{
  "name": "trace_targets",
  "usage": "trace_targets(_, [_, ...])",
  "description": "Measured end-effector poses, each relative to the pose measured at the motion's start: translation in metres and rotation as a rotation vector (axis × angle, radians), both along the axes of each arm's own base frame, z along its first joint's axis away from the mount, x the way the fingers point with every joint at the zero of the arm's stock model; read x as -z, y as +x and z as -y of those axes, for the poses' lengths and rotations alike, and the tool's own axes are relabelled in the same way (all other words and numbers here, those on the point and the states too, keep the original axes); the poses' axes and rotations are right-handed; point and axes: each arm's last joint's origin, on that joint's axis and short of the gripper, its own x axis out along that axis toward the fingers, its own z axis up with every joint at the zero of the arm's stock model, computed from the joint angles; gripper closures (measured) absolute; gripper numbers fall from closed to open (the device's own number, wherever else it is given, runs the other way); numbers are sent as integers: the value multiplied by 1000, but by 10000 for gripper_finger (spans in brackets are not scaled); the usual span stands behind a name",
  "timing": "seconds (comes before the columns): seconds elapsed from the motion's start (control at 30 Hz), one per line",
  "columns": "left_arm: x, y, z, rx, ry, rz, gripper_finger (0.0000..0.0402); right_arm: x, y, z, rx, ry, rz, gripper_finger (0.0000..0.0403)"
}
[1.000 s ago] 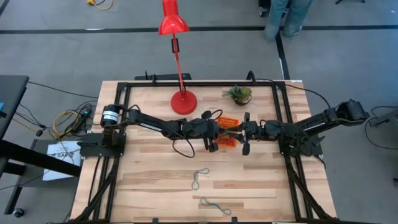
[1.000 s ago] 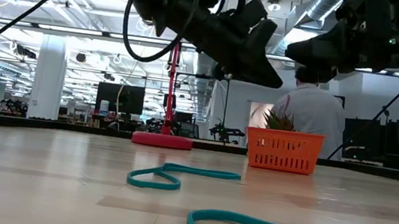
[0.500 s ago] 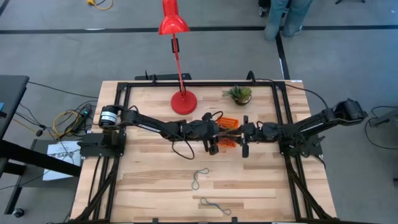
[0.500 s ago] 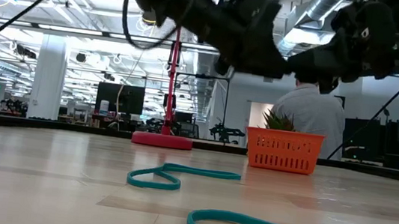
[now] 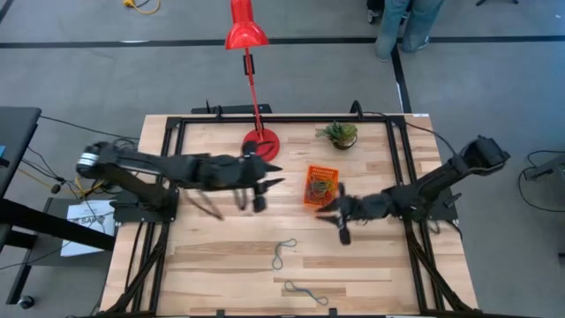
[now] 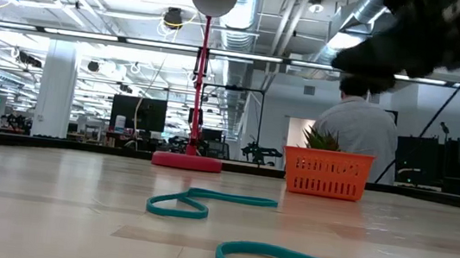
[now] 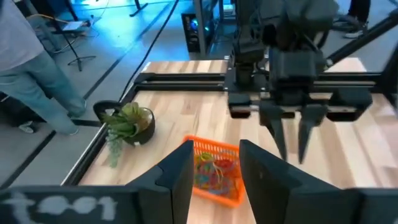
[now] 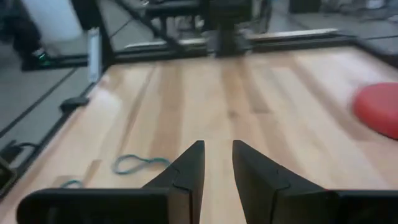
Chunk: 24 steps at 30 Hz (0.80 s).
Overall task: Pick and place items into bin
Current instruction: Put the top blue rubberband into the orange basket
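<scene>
Left gripper (image 5: 252, 199) open and empty, over bare wood in front of the lamp base (image 5: 261, 144), left of the bin (image 5: 323, 168). Bin near the table's middle, heaped with coloured bands. Right gripper (image 5: 342, 233) just beside the bin's front corner, fingers slightly apart, holding nothing. Two loose bands (image 5: 282, 254) nearer the front edge. Likely trouble: a floppy band slipping from a shallow pinch, or catching on the bin's low wall. Pale wooden table (image 5: 212, 256); open workroom beyond, a person (image 6: 352, 126) behind the plant (image 5: 340, 133).

I am seeing a grey concrete floor (image 5: 79, 79) surrounding the pale wooden table (image 5: 221, 256), and bright ceiling strip lights (image 6: 70, 8) shining over an open workshop hall.
</scene>
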Motion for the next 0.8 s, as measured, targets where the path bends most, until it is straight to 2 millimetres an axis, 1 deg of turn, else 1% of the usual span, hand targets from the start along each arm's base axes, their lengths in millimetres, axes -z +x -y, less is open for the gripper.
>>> trace_targets(0.07, [-12,-21,5,-4,-9,1,283,0,15,-14,-31,-24,-50,326])
trace_targets(0.17, [-25,-49,15,-21,-32,8,283,6,41,-35,-67,-57,-128,326])
trace_targets(0.23, [-28,-61,22,-49,-34,2,283,9,57,-47,-83,-79,-152,326])
trace_targets(0.3, [-24,-72,32,-82,-21,-39,283,14,73,-58,-103,-104,-181,326])
trace_targets(0.37, [-21,-79,42,-132,-18,-45,283,21,87,-67,-123,-115,-220,326])
trace_targets(0.47, [-7,-88,59,-179,-3,-45,283,31,106,-77,-133,-130,-269,326])
trace_targets(0.57, [17,-94,73,-177,-3,-62,283,44,120,-81,-153,-141,-336,326])
trace_targets(0.67, [39,-101,83,-220,-35,-36,283,53,131,-81,-159,-142,-381,326])
trace_targets(0.8, [63,-111,93,-251,-85,-4,283,62,144,-74,-151,-129,-427,326])
